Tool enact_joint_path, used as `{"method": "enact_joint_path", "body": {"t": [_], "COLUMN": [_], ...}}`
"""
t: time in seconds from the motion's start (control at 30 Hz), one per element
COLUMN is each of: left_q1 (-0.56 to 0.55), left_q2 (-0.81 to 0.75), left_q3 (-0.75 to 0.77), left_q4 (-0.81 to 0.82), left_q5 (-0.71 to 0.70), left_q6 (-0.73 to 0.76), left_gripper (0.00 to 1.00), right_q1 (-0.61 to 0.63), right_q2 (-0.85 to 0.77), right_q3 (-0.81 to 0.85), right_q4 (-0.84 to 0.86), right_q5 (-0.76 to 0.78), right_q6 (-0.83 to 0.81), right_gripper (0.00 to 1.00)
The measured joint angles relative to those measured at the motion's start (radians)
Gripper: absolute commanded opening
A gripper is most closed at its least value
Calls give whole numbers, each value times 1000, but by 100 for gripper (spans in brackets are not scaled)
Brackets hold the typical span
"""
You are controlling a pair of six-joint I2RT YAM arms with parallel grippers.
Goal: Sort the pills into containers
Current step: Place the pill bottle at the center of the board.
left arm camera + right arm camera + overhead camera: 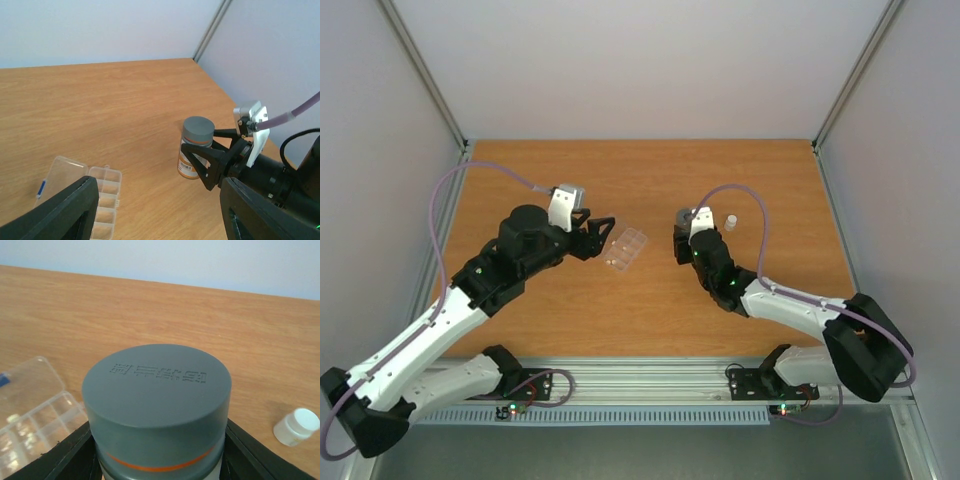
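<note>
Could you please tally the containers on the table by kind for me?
Small white plastic bottle with white cap: 1
Clear rectangular plastic pill box with open lid: 1
Total: 2

The wooden table (650,180) in front of me carries two things. The clear pill box (625,248) lies flat near the middle with its lid flipped open. To its right a grey-capped bottle (685,217) is held upright in my right gripper, and near that, further right, is a small white-capped vial (730,221).

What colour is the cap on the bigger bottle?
Grey; the cap shows best in the right wrist view.
</note>
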Motion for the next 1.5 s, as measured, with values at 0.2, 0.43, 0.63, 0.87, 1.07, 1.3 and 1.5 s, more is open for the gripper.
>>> {"method": "enact_joint_path", "body": {"t": [0.2, 0.43, 0.63, 0.87, 1.07, 1.3, 1.5], "left_q1": [0, 0, 0, 0, 0, 0, 0], "left_q2": [-69, -131, -177, -201, -231, -249, -275], "left_q3": [-55, -125, -158, -202, -221, -221, -230], "left_q4": [11, 10, 12, 11, 11, 11, 9], "left_q5": [-82, -160, -203, -237, -257, -272, -279], "left_q6": [-26, -40, -40, -38, -37, -39, -50], "left_gripper": [69, 68, 68, 68, 68, 68, 67], "right_q1": [7, 35, 63, 76, 103, 131, 153], "right_q2": [71, 177, 261, 336, 359, 359, 354], "right_q3": [-77, -119, -178, -218, -244, -267, -291], "right_q4": [162, 315, 446, 563, 626, 650, 670], "right_q5": [97, 177, 224, 254, 289, 327, 354], "right_q6": [6, 35, 64, 75, 89, 135, 184], "right_gripper": [2, 2, 3, 7, 18, 34, 45]}}
